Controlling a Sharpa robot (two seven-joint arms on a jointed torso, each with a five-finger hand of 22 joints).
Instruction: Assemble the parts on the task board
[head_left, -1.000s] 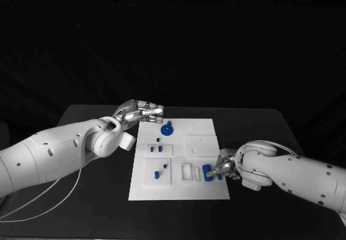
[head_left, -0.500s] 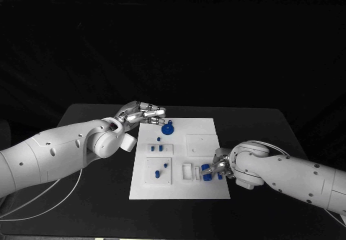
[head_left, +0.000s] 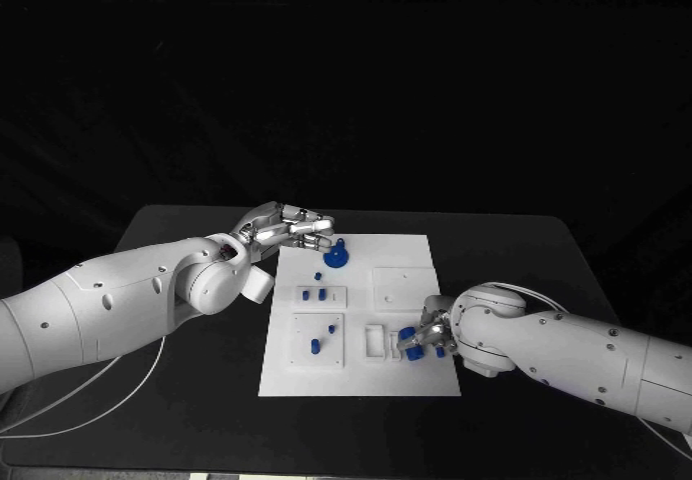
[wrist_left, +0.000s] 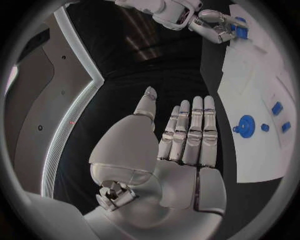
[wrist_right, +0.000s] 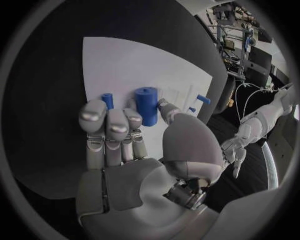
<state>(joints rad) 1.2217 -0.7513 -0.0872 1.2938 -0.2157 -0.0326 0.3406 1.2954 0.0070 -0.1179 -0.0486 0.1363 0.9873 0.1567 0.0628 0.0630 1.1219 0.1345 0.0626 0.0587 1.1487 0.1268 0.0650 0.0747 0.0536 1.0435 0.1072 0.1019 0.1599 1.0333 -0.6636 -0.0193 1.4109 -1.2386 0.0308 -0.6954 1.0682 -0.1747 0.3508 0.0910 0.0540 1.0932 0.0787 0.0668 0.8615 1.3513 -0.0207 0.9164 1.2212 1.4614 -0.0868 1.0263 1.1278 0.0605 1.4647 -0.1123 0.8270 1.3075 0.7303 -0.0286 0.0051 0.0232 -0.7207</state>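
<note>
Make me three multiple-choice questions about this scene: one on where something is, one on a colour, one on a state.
1. Where is the right hand?
A. at the task board's near right part
B. off the table
C. at its far left corner

2. What colour is the cylinder by that hand?
A. red
B. blue
C. green

3. The left hand is:
A. holding a part
B. open, holding nothing
C. pressing the board

Answers: 1 A, head view shows it there. 2 B, right wrist view. 3 B, fingers straight, nothing in them.
</note>
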